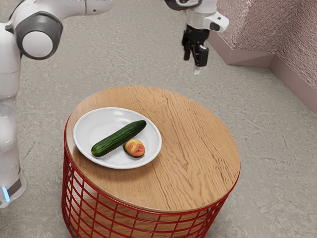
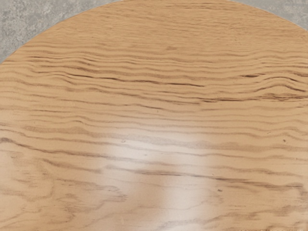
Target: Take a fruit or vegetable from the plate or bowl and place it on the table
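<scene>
Arm base (image 1: 11,191) low at ext. view's left, w/ a small blue light strip; white column (image 1: 7,99) rises vert. to a rounded joint (image 1: 37,35), dark ring w/ pale cap. From there a white link (image 1: 74,9) runs twd ext. view's right, partly cut off by the top edge. Wrist (image 1: 202,17) hangs nr. top ctr.-right, white above blk. Pincer (image 1: 192,64) points down, slightly tilted, its 2 blk fingers (image 1: 201,57) apart.

Exterior view: off the arm's (image 1: 42,7) side, farther back, angled down. Wrist view: from the arm's end, nearer, facing down. Shared: table (image 1: 198,153) top, grey floor (image 1: 270,193).
</scene>
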Controlling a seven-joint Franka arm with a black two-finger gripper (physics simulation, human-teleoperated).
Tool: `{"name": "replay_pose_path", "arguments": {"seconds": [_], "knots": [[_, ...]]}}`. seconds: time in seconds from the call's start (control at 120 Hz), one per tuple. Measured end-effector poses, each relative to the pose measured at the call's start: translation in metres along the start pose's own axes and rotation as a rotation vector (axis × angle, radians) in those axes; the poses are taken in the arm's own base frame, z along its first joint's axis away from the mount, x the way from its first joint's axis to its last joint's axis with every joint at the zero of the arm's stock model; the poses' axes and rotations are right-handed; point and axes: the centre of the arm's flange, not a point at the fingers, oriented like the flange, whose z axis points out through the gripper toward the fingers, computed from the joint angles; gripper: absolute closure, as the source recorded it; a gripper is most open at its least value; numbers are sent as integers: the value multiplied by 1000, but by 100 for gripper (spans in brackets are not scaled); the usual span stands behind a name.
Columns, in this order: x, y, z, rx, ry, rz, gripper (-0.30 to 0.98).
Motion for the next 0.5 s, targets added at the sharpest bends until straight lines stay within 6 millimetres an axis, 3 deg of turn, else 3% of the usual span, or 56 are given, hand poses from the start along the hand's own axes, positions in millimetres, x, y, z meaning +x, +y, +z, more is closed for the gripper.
{"name": "replay_pose_path", "arguments": {"seconds": [0.1,0.283,0.5], "knots": [[5,2,13,0,-21,4,0],[5,-7,16,3,-35,4,0],[5,11,30,-8,-91,119,0]]}}
